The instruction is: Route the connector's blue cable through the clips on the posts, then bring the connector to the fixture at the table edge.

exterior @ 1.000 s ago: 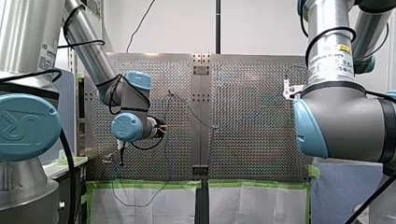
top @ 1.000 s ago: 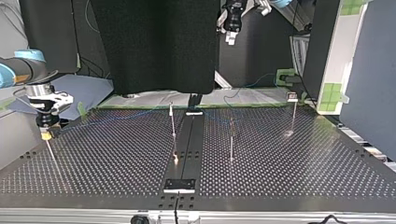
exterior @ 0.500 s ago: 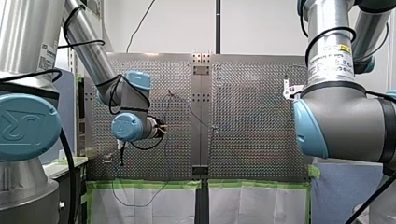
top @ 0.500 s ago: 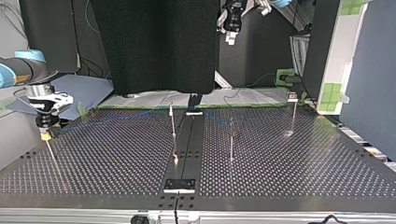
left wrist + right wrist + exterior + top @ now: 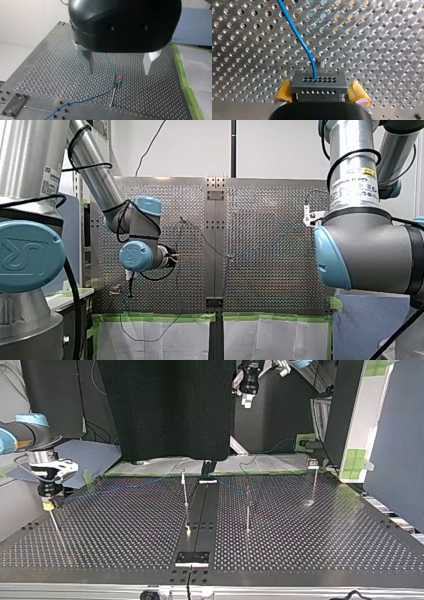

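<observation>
Connector clamped in right claw; arm label print probably illegible.

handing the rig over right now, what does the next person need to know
Right tool: shut on the connector, low at the table edge at the top view's left.
Left tool: open, empty, high above a post.
Cable: leaves the connector and passes the clip on that post. The other posts' clips are too small to judge.
Left to do: check the routing, then place the connector. I cannot make out the fixture, so I cannot tell whether the connector is there.
</observation>
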You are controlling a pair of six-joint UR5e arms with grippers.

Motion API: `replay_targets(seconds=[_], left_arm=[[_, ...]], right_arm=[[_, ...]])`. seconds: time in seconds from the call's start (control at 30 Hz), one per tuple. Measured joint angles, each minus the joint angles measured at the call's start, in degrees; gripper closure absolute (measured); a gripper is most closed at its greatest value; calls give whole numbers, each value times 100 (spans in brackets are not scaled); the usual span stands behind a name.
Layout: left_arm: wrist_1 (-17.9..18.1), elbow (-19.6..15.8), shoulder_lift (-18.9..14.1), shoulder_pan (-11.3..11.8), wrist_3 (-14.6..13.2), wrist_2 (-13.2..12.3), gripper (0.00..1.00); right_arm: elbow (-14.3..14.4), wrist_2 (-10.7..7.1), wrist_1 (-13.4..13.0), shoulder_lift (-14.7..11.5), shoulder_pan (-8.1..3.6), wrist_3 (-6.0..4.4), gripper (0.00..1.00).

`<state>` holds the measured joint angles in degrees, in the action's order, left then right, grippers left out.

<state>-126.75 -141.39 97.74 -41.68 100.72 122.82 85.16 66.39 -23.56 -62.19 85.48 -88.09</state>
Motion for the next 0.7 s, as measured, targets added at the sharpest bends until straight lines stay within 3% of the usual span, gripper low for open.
replay_targets(seconds=[0.3,0.7], left_arm=[[0,0,1,-7,0,0,0],[-6,0,0,-9,0,0,0]], right_arm=[[0,178,2,-1,0,-17,0],[2,640,47,-1,0,-28,0]])
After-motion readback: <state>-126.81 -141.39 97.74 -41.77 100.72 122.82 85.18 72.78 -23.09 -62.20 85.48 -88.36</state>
